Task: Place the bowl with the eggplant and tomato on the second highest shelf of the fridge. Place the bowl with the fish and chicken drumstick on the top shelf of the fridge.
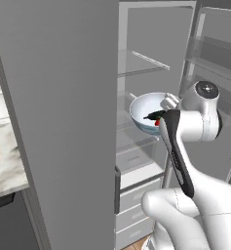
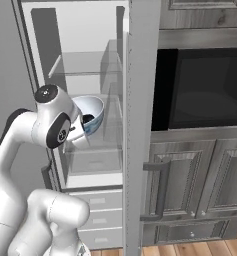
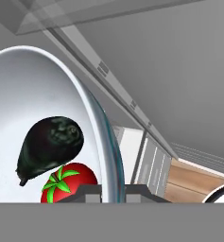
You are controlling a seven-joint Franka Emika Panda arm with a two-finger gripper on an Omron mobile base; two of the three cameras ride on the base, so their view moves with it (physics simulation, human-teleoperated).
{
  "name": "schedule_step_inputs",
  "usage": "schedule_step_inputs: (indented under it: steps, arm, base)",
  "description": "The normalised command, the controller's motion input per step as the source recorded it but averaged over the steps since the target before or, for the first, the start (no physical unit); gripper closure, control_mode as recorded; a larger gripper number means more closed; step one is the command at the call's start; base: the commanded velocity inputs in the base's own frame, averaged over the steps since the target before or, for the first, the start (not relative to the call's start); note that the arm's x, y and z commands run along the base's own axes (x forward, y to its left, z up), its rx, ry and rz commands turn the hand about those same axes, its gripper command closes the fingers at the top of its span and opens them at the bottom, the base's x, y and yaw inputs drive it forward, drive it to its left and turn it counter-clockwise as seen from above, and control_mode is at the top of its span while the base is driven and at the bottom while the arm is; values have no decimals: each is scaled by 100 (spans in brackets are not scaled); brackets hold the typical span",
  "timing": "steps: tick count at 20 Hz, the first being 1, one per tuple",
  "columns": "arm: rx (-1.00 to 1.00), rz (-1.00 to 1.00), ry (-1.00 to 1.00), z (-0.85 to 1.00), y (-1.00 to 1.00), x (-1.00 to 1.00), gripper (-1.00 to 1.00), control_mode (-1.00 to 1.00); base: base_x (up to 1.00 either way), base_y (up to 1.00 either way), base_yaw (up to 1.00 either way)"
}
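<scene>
Eggplant (image 3: 49,144), glossy purple-black, lies beside the tomato (image 3: 68,188) in the white bowl (image 3: 33,90), apparently pointing toward its rim; end effector (image 3: 112,193) clenched on that rim inside the fridge (image 1: 156,44).

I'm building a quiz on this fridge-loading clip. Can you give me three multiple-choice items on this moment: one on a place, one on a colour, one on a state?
1. Where is the white bowl?
A. On the counter
B. Held up inside the open fridge
C. On the floor

2. What colour is the tomato lying in it beside the eggplant?
A. Yellow
B. Green
C. Bright red

3. How does the end effector stand?
A. Shut on the bowl's rim
B. Wide open, away from the bowl
C. Shut on the fridge door handle

Answers:
1 B: both base views show the bowl in front of the glass shelves.
2 C: the hand view shows it red with a green stem.
3 A: the rim runs between the fingertips in the hand view.
</scene>
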Motion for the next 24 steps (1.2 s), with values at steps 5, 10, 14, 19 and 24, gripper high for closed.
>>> schedule_step_inputs:
  steps: [5,10,14,19,24]
  arm:
    - [0,0,0,-6,-16,9,100,-100]
    - [0,0,0,-6,-21,15,100,-100]
    - [0,0,0,0,-2,5,100,-100]
    - [0,0,0,0,0,0,100,-100]
    - [0,0,0,0,0,1,100,-100]
  base:
    - [0,0,0]
    - [0,0,0]
    - [0,0,0]
    - [0,0,0]
    - [0,0,0]
